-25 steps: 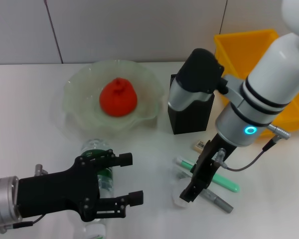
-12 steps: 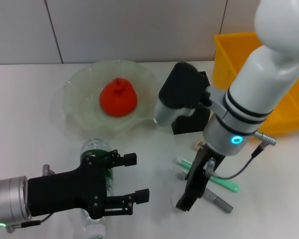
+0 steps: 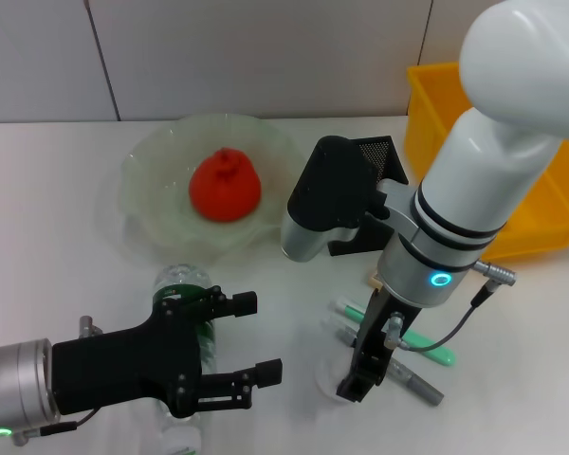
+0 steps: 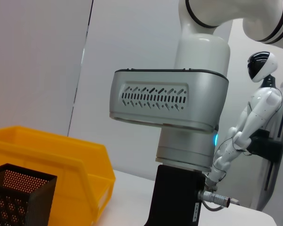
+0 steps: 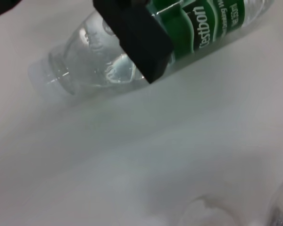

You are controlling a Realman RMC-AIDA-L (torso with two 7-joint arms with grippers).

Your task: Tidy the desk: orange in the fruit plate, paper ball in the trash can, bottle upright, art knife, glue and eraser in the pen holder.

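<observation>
Bottle [image 3: 185, 313] lying on white desk [image 3: 57, 246], left hand [image 3: 251, 341] spread around it, right hand [image 3: 356, 379] low, grip unclear.

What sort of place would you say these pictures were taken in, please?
Probably a robotics lab staged as a desk: a white table against plain wall panels, a yellow trash can, and a small humanoid robot standing behind.

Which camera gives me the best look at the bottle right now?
The right wrist view: the bottle lies on its side, green label and clear body showing, one black finger of the left gripper across it. The head view shows only parts of the bottle behind the left gripper. The left wrist view misses it.
</observation>
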